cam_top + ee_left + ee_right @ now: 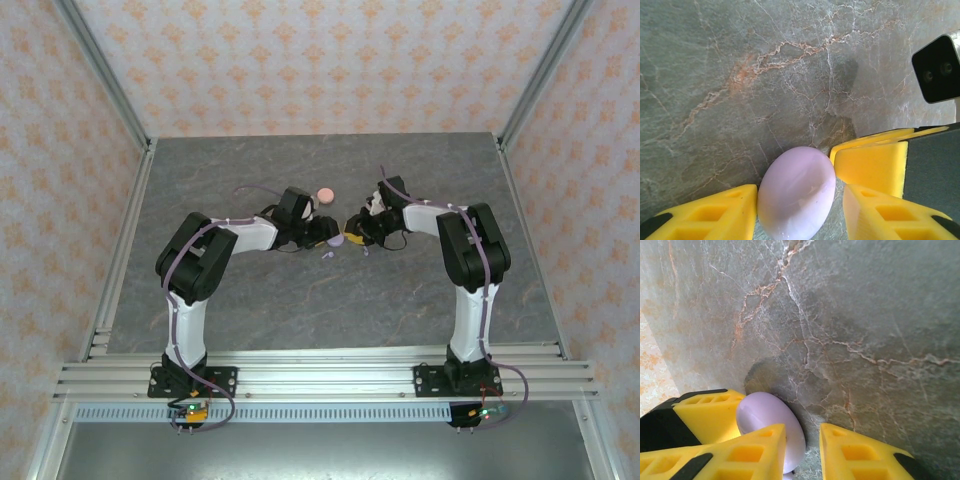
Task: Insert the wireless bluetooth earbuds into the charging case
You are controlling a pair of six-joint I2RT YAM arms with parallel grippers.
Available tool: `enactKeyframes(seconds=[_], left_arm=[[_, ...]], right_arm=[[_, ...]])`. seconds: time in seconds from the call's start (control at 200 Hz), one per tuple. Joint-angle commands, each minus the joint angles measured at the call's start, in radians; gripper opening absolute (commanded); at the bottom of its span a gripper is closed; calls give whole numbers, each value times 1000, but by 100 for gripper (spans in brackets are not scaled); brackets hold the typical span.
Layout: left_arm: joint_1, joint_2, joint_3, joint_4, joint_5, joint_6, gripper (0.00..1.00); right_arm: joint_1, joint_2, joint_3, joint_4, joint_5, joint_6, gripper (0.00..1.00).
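Note:
A lilac charging case [797, 197] stands on edge between the yellow fingers of my left gripper [801, 202], which is part open. It presses against the left finger [715, 212] and sits close to the right one. My right gripper [802, 442] is open, and its left finger [752, 450] lies against the lilac case [767, 415], whose rim reaches into the gap. From above, both grippers [330, 237] [358, 232] meet at mid-table. Two tiny lilac earbuds [325, 256] [365, 250] lie just in front of them. Pink earbuds are hidden.
A salmon-pink round case [325, 193] lies on the grey marbled table [250, 300] just behind the grippers. Patterned walls and metal posts enclose the table. The right gripper's finger [870, 162] and its black camera housing [937, 70] crowd the left wrist view.

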Motion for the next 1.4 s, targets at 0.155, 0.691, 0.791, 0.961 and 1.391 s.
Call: enactKeyframes(seconds=[0.155, 0.691, 0.791, 0.961, 1.391], left_arm=[[-30, 65, 5, 14, 16, -26, 48], [-27, 17, 3, -98, -74, 28, 51], [-27, 26, 0, -83, -61, 20, 50], [-27, 29, -2, -77, -58, 18, 50], [-27, 40, -2, -50, -30, 9, 47]], right_arm=[[6, 13, 3, -20, 16, -6, 26], [-16, -85, -86, 66, 64, 50, 19], [-16, -89, -88, 79, 33, 52, 18], [-16, -87, -101, 123, -20, 61, 18], [17, -4, -29, 42, 23, 55, 13]])
